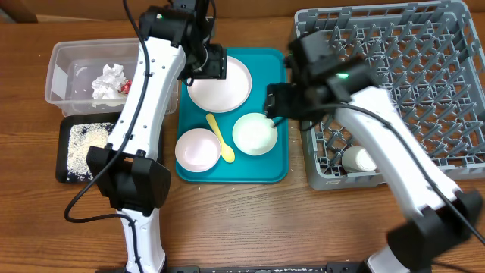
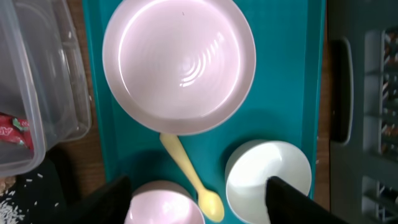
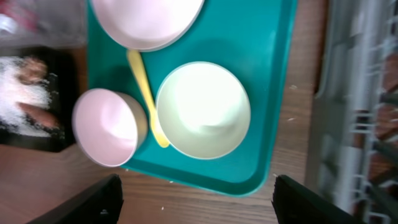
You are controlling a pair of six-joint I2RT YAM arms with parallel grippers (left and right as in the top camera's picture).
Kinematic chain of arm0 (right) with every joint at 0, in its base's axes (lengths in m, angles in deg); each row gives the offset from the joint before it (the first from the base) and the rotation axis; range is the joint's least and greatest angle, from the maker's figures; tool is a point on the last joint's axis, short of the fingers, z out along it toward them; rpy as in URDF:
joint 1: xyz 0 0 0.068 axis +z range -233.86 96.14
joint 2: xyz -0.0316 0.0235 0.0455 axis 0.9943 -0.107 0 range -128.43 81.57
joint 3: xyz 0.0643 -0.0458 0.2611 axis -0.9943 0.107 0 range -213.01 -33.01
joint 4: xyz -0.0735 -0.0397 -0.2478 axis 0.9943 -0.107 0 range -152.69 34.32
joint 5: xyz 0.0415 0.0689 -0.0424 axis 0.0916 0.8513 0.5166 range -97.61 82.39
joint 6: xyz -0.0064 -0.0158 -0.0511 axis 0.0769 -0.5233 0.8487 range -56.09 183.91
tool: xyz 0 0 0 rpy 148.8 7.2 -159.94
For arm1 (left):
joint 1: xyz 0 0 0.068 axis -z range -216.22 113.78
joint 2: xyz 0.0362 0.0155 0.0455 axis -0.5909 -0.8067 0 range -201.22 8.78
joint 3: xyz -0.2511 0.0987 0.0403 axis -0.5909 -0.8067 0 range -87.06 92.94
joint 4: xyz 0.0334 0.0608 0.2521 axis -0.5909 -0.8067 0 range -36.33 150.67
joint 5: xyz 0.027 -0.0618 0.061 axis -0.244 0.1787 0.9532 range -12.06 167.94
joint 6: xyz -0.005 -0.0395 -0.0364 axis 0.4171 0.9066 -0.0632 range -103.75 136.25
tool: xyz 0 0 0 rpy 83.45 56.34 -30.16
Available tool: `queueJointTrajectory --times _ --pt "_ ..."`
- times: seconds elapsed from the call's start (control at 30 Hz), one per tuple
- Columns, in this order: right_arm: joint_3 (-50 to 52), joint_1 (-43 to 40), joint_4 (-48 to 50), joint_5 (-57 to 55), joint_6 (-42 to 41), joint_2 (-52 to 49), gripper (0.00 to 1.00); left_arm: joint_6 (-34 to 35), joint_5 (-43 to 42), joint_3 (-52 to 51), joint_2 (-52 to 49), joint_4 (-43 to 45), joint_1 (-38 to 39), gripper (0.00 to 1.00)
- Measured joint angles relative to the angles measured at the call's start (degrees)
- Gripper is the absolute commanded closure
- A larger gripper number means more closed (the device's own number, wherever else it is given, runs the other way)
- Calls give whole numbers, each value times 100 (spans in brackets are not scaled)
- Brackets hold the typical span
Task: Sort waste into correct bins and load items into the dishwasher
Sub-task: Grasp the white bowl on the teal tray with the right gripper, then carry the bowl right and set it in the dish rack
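Note:
On the teal tray (image 1: 273, 168) lie a white plate (image 1: 220, 85), two white bowls (image 1: 198, 149) (image 1: 254, 134) and a yellow spoon (image 1: 220, 138). My left gripper (image 1: 212, 62) hovers open and empty over the plate's far edge; its wrist view shows the plate (image 2: 179, 62), the spoon (image 2: 189, 174) and both bowls (image 2: 268, 177) (image 2: 165, 208). My right gripper (image 1: 274, 101) is open and empty above the right bowl (image 3: 203, 110). A napkin (image 1: 108, 82) and a red wrapper (image 1: 126, 86) lie in the clear tub (image 1: 61, 57). Rice (image 1: 85, 140) lies in the black tray (image 1: 67, 173). A white cup (image 1: 358, 159) lies in the grey rack (image 1: 394, 83).
The rack stands right beside the teal tray's right edge. The tub and black tray stand left of the teal tray, behind my left arm. Brownish pieces (image 3: 34, 68) lie among the rice. Bare wooden table (image 1: 303, 227) runs along the front.

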Motion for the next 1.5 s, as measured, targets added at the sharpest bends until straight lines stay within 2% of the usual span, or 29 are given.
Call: queueJointTrajectory --times 0.13,0.27,0.3,0.43,0.6,0.67,0.73,0.97,1.23,1.33,1.5 --pt "7 304 -103 -138 -697 -1121 28 245 0 0 0 240 -282 19" --pt "20 326 -221 -240 -1040 -1606 33 345 9 0 -2 365 -525 19" --pt "20 326 -254 -260 -1154 -1803 41 380 74 0 -2 365 -546 19" --pt "26 328 -192 -372 -1294 -2020 48 411 251 0 -2 466 -544 20" --pt "275 326 278 -472 -1357 -2076 69 420 352 0 -2 601 -544 19" --pt "365 326 343 -492 -1386 -2092 86 420 363 0 -2 629 -544 16" --pt "420 326 367 -527 -1373 -2120 96 404 420 0 0 649 -544 0" --pt "267 299 249 -516 -1338 -2135 96 442 575 0 0 647 -544 0" --pt "-1130 -17 -767 -929 -1060 -1832 96 442 612 0 0 647 -544 0" --pt "-1576 -203 -734 -1696 -1029 -1241 96 442 614 0 0 647 -544 0" --pt "-1742 -667 -197 -4085 -1342 -662 96 442 614 0 0 647 -544 0"
